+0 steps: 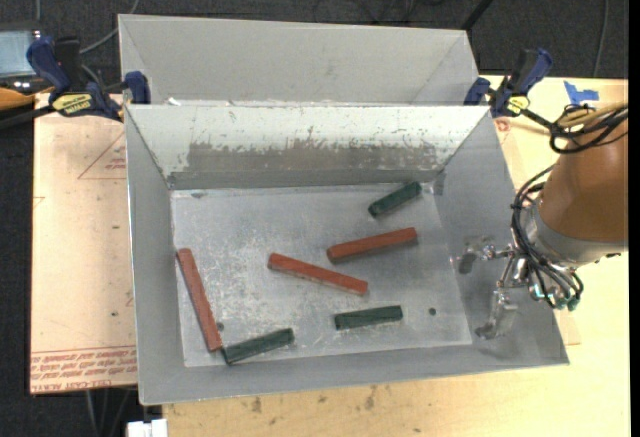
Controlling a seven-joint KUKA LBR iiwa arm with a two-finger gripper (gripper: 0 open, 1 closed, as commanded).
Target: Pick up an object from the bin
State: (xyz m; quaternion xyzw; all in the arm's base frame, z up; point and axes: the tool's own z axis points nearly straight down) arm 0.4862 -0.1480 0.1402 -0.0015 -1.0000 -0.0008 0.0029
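Note:
My gripper (479, 295) hangs over the bin's right sloping wall, open, with nothing between its fingers. Nearest to it, on the bin floor to its left, a short dark green bar (368, 318) lies flat. A red-brown bar (372, 245) lies a little farther back and left. A second dark green bar (395, 199) rests tilted near the back right corner of the floor. None of these touches the gripper.
A long red-brown bar (317, 274) lies slanted mid-floor. Another red-brown bar (199, 299) runs along the left wall, with a dark green bar (258, 346) at its front end. The arm's orange cover and cables sit beyond the right rim.

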